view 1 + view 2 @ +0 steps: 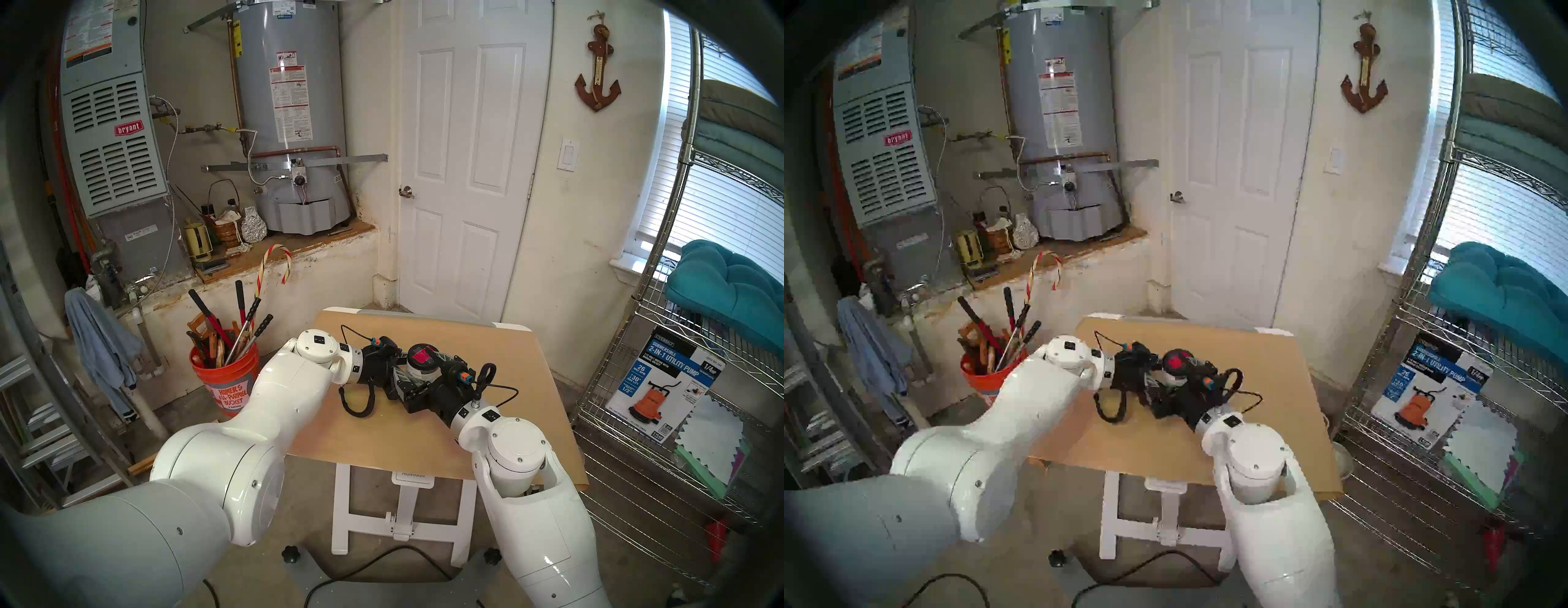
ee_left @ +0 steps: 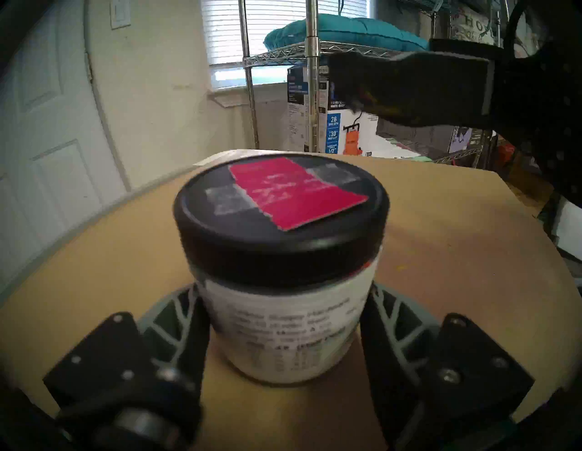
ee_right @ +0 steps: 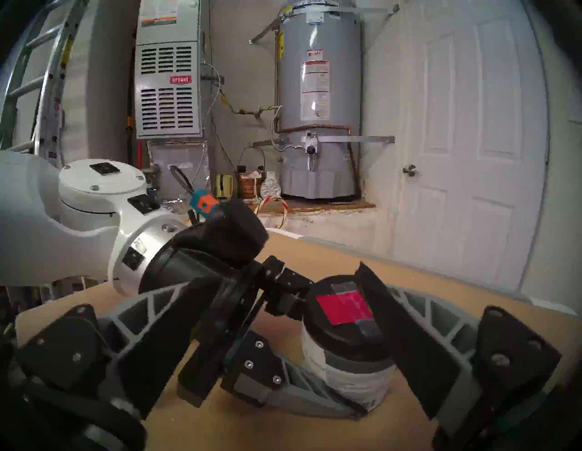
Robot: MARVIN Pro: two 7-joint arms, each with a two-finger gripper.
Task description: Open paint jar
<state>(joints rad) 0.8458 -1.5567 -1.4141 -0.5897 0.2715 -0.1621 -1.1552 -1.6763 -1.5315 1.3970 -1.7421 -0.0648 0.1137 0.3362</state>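
Here, a small white table topped with a tan cardboard sheet (image 1: 488, 382) stands in a utility room. From the table's middle, a white panelled door (image 1: 466, 148) lies at 12 o'clock, a grey cylindrical water heater (image 1: 292, 106) at 11 o'clock, and an orange plastic bucket of long-handled tools (image 1: 225, 373) on the floor at 9 o'clock. A chrome wire shelving rack (image 1: 679, 339) stands at 3 o'clock, holding a boxed utility pump.

The small squat paint jar (image 1: 421, 369), with a white-and-grey label and a black round lid (image 2: 280, 220) bearing a red-pink square and grey tape, sits upright above the sheet's middle; whether its base touches the sheet I cannot tell. The left gripper (image 2: 283, 340) reaches in from 9 o'clock, its 2 grey ribbed fingers (image 2: 176, 318) pressed against the jar's labelled wall below the lid, clamping it. The right gripper (image 3: 283, 330) comes from 4 o'clock with jaws spread wide, 1 finger (image 3: 406, 333) beside the lid's far edge, the other over the left gripper's body, gripping nothing.
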